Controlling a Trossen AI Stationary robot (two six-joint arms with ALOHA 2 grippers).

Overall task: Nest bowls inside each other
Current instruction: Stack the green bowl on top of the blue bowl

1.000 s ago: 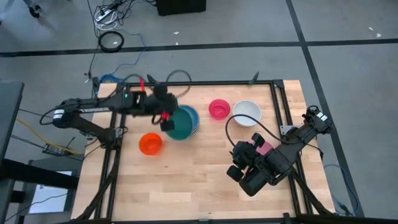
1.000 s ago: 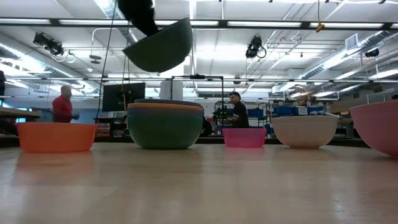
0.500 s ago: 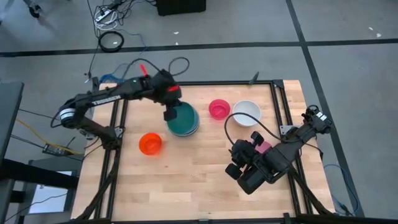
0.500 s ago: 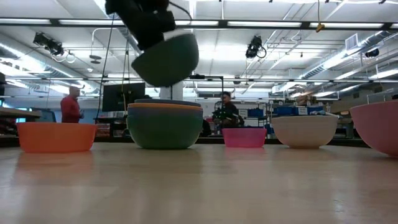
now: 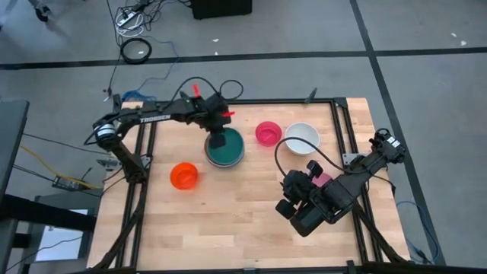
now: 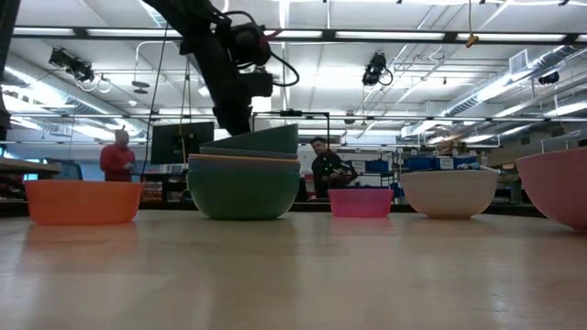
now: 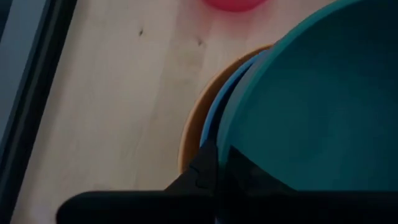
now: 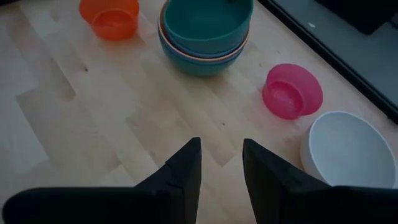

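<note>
A stack of bowls [image 5: 225, 149] stands at the table's far middle: a green one at the bottom, with orange and blue rims above it [image 6: 243, 188]. My left gripper [image 5: 218, 139] is shut on a teal bowl [image 6: 255, 140] that sits tilted in the top of the stack. A small red-orange bowl [image 5: 183, 176], a magenta bowl [image 5: 268, 133] and a white bowl [image 5: 302, 137] rest on their bases on the table. My right gripper [image 8: 221, 163] hangs open over the table's right half with nothing between its fingers. A pink bowl [image 5: 325, 180] lies partly under that arm. My left gripper holds the teal bowl by its rim [image 7: 225, 149], one finger [image 7: 205, 171] outside the wall and the other inside. The fingers come slanting down from the table's far left. The bowl's underside is down inside the stack and its rim tilts, higher on the side away from the fingers [image 6: 292, 128].
The table's near half is bare wood [image 5: 228, 221]. A black frame rail [image 5: 335, 129] runs along the right side near the white bowl. People stand in the room behind the table [image 6: 327, 170].
My left gripper has swung toward the table's right and far edge and gone down, still shut on the teal bowl. The bowl hung steeply tilted above the stack; it now sits low in the stack's top, closer to level.
</note>
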